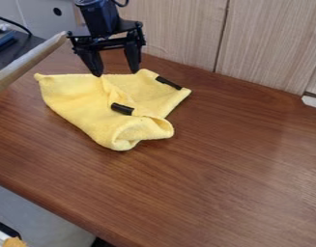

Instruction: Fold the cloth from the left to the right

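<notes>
Brown wood-grain worktop, pale wood panelling behind. Light wooden bar slants in from the left edge, ending near the cloth's left corner. Pincer hangs down at the cloth's far edge, fingers spread wide, nothing gripped; can't tell if the tips touch fabric. Yellow cloth lies on the upper-left part of the worktop, rumpled and partly folded over, near end curled into a loose roll. Two black strips on it: one mid-cloth, one by the right corner.
</notes>
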Robot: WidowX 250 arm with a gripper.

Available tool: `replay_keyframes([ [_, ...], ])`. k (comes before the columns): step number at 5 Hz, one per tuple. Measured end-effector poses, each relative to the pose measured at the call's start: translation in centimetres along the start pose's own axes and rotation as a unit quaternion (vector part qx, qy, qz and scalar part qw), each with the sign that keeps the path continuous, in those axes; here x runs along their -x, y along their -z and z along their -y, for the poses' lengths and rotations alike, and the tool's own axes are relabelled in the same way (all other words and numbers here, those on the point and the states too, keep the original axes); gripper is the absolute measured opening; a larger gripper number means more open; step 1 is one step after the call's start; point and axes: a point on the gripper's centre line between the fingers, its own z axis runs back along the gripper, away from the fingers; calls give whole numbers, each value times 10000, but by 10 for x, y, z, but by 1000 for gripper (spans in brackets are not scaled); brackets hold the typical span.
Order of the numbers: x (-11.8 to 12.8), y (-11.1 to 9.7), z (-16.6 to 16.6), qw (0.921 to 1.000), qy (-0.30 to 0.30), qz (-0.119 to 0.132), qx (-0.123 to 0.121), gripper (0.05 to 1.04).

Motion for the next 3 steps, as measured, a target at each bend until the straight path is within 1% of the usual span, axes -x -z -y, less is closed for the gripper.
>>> replay_keyframes([
  [1, 2, 9, -2, 9999, -59, -136, -14, 1000],
  [2, -6, 16, -17, 9992, -324, -220, -98, 999],
  [3, -17, 9, -34, 9982, -586, -79, -143, 1000],
])
